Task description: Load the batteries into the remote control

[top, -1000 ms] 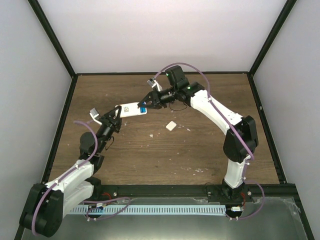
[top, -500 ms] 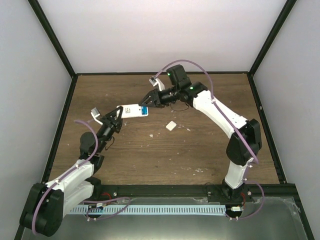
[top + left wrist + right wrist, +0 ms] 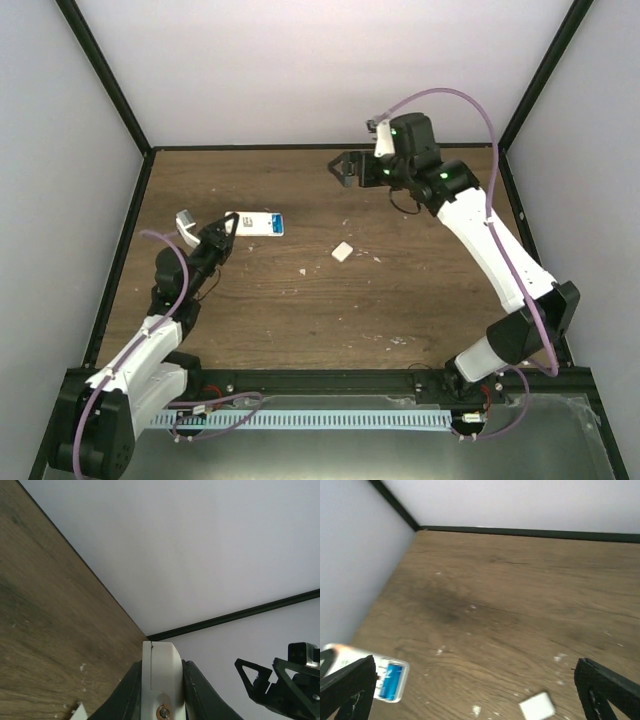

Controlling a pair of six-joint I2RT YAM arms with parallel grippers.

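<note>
Right gripper has withdrawn from the remote control toward the back wall and now hangs well apart from it, fingers spread wide with nothing between them. Left gripper is clamped on the handset's near end. A blue cell shows in the open compartment at the far end; whether both batteries are seated cannot be told. The small white cover piece lies on the table, well apart from the remote. Judgement: loading appears largely complete; the second cell needs confirming and the cover is unfitted.
</note>
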